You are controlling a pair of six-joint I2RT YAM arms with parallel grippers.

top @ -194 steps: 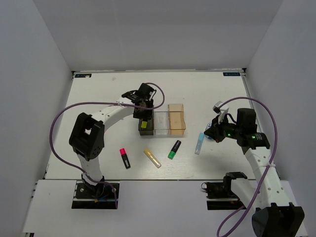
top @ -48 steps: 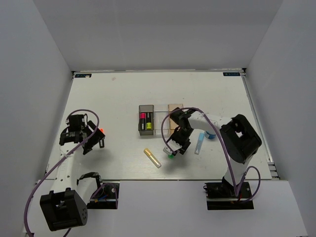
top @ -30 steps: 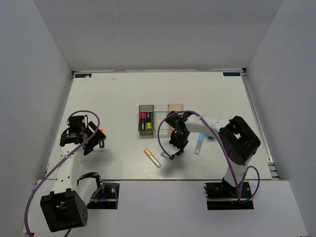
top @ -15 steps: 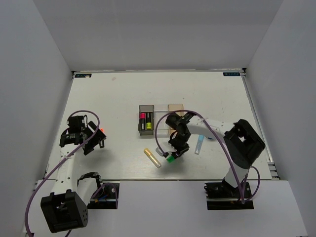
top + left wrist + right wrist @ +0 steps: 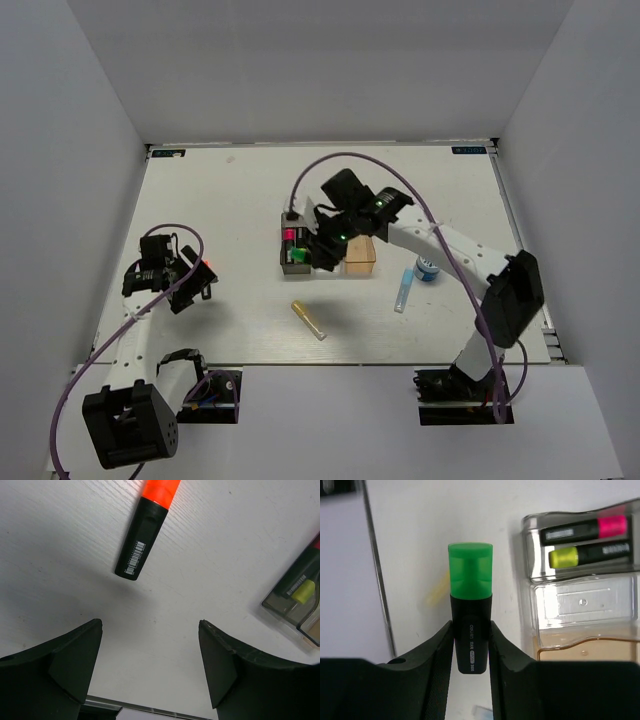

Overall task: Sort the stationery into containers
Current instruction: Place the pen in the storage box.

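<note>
gripping the green highlighter [image 5: 470, 575] by its black body, your right claw [image 5: 470, 630] has both fingers pressed against it, with the cap pointing away from the wrist. from overhead, the green cap shows at the near end of the grey bin [image 5: 285, 248]. that bin holds a pink highlighter [image 5: 585, 528] and a yellow-capped highlighter [image 5: 590, 554] lying side by side. the clear bin [image 5: 585, 605] comes next in the row, then the orange bin [image 5: 358, 252]. your left claw [image 5: 150, 625] hangs over the tabletop [image 5: 210, 555] with its fingers spread wide, near an orange highlighter [image 5: 145, 527]. a yellow pen [image 5: 309, 320], a light blue tube [image 5: 403, 290] and a blue-white roll [image 5: 427, 270] lie loose on the tabletop.
</note>
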